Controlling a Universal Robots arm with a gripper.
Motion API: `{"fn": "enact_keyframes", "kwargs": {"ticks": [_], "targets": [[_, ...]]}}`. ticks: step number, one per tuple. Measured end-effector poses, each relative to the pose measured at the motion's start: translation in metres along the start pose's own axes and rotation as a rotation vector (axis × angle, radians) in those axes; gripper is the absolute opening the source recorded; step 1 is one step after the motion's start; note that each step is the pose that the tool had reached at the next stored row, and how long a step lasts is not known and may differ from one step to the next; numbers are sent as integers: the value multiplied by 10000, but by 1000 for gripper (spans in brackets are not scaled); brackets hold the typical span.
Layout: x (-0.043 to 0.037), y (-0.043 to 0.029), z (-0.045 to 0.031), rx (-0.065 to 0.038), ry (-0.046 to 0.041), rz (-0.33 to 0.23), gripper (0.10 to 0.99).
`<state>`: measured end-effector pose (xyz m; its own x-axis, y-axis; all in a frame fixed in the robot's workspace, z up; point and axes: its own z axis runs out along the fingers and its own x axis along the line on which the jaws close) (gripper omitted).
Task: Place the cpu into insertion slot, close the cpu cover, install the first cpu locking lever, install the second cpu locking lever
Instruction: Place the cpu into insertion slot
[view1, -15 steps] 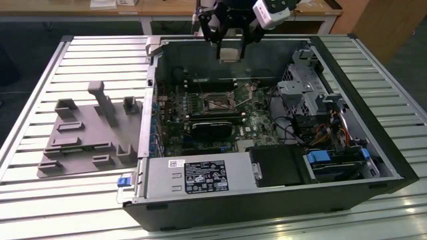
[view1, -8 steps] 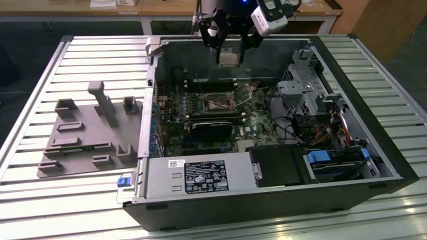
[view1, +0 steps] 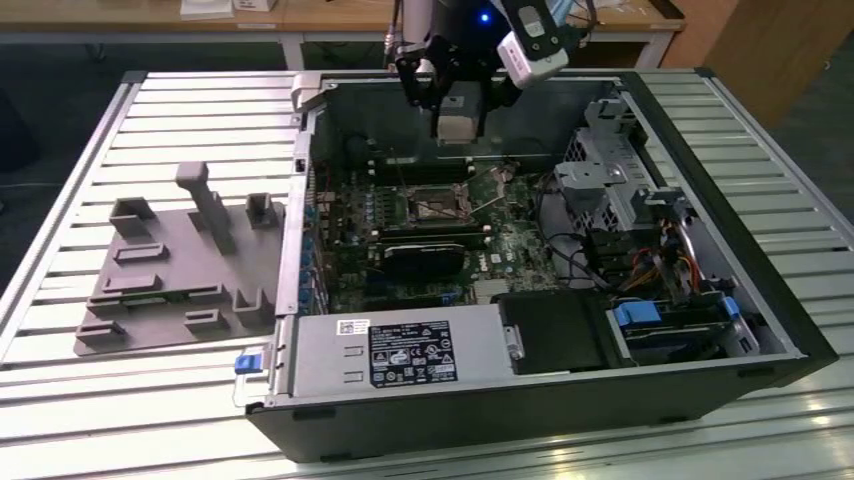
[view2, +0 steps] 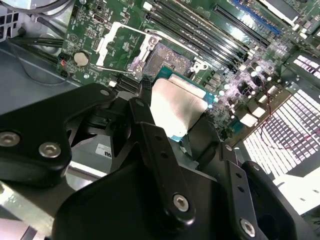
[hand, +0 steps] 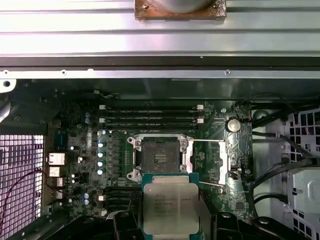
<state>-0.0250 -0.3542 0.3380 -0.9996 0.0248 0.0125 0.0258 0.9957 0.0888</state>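
1. Up at twelve o'clock from the insertion slot (view1: 434, 205), exterior view: gripper (view1: 457, 128), jaws clamped on the cpu (hand: 171, 207).
2. Held clear of that slot, not yet seated.
3. cpu cover (hand: 222, 165) seemingly flipped open alongside.

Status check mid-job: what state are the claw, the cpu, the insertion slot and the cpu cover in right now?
claw: shut on the cpu
cpu: held in the air, not seated
insertion slot: empty, uncovered
cpu cover: swung open beside the slot
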Motion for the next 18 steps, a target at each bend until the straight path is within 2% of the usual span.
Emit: {"fn": "enact_keyframes", "kwargs": {"ticks": [18], "targets": [[30, 9, 329, 5, -76, -7, 537]]}}
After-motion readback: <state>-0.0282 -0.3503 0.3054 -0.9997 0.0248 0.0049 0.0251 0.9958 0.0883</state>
